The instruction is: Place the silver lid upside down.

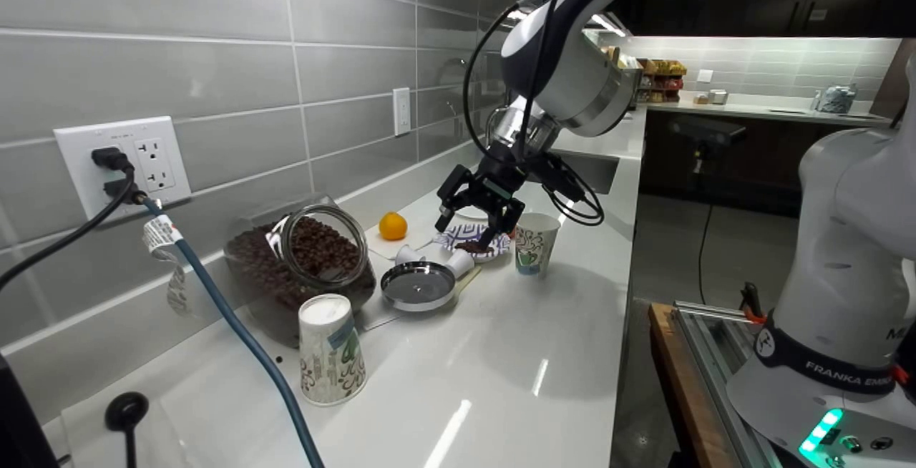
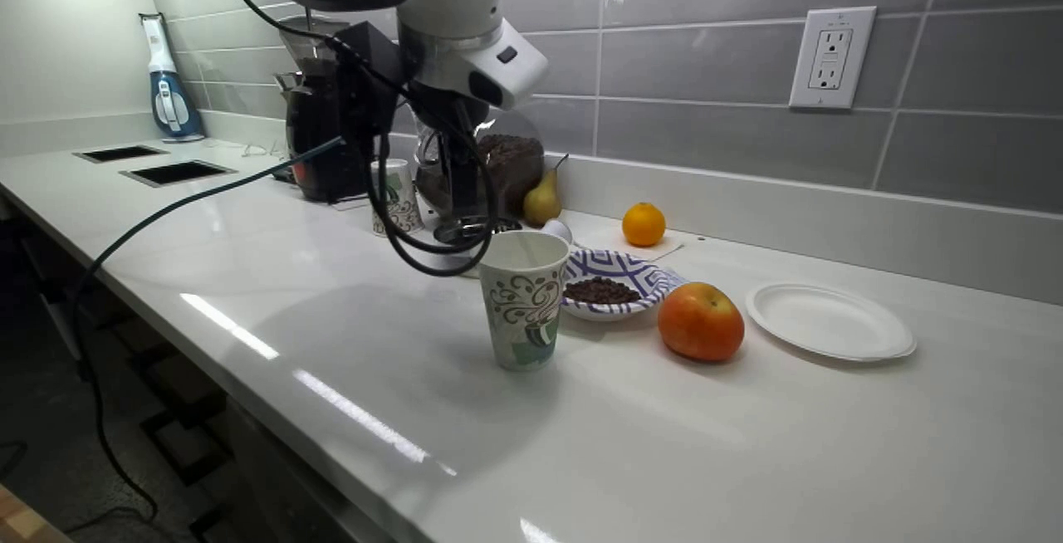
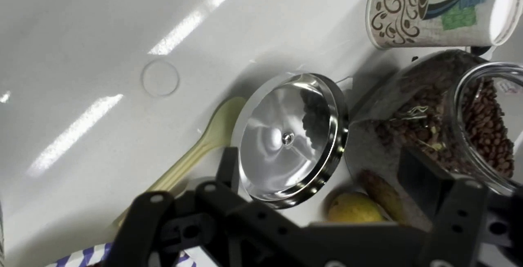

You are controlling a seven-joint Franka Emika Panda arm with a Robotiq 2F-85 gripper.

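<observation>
The silver lid [image 1: 418, 285] lies on the counter in front of the bean jar, its shallow hollow side facing up. In the wrist view, the lid [image 3: 282, 136] shows a small fitting at its centre. It sits slightly tilted, and its edge overlaps a wooden spoon [image 3: 222, 124]. In an exterior view, the lid [image 2: 477, 229] is partly hidden by cables and the paper cup. My gripper [image 1: 465, 232] is open and empty above the counter, beyond the lid and apart from it. In the wrist view, the gripper's fingers [image 3: 325, 173] are spread wide.
A tipped glass jar of beans [image 1: 300, 260] and an upturned paper cup [image 1: 331, 353] stand near the lid. An upright paper cup [image 2: 523, 302], a patterned bowl [image 2: 631, 269], a tomato-like red fruit [image 2: 702, 323], an orange [image 2: 644, 224], a pear [image 2: 542, 198] and a white plate [image 2: 830, 323] are around.
</observation>
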